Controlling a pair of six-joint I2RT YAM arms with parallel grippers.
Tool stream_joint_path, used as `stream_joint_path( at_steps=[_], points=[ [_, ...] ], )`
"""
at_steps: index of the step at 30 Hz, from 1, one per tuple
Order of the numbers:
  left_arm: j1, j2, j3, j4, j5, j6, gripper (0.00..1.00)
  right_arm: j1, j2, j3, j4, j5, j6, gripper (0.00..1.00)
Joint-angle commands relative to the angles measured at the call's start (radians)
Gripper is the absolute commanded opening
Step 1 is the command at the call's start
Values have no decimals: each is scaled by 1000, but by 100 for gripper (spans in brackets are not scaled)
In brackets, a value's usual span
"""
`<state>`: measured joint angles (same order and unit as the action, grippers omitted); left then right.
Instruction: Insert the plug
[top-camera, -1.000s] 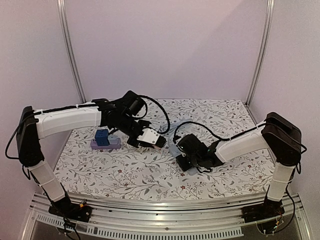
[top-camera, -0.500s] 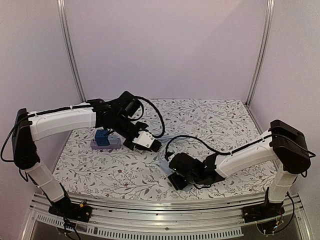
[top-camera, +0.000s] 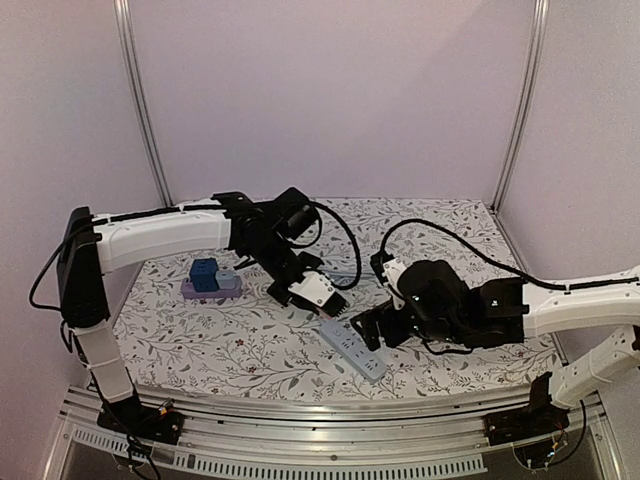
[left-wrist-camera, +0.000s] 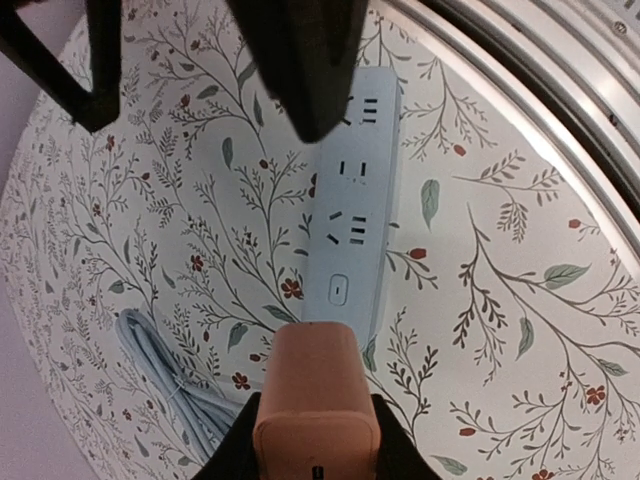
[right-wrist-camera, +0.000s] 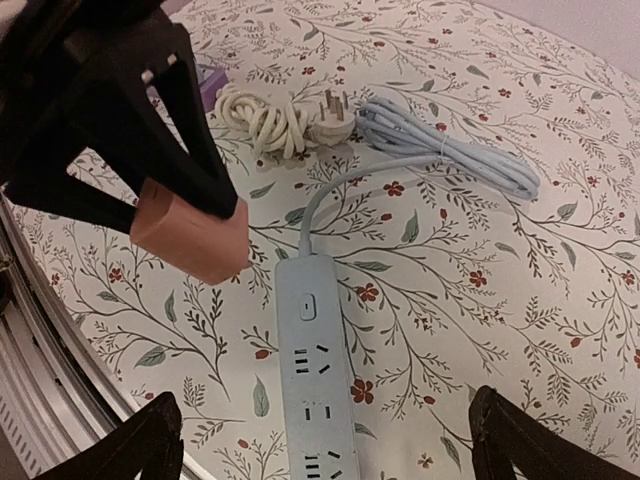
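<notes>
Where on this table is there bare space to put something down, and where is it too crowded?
Free: the front-left cloth between the purple base and the power strip, and the back-right corner beyond the right arm. Crowded: the middle, where the left gripper, power strip, open right gripper and coiled cords bunch together.

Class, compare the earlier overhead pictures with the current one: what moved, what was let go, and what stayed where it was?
The right tool dragged the power strip toward the near edge, then opened, let it go and backed off to the right. The left tool, shut on a tan block, swung right toward the strip's switch end. The blue block on its purple base stayed put.
</notes>
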<state>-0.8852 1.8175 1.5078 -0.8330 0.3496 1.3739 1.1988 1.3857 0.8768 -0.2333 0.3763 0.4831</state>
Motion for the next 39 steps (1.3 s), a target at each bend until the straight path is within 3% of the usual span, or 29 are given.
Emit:
stream_joint_path(
  at_steps=[1,10,24,39],
  points=[
    [-45,69,80,-130,18,29,0,-49,-190,-74,-102,58,52,99],
    [-114,165,146,-195,10,22,0,-101,-392,-173,-173,131,109,99],
    [-146,329,296,-244,-68,22,0,-101,-323,-173,-160,145,99,99],
    [-152,381,346,-251,-73,25,0,-102,-347,-187,-150,136,97,99]
  ],
)
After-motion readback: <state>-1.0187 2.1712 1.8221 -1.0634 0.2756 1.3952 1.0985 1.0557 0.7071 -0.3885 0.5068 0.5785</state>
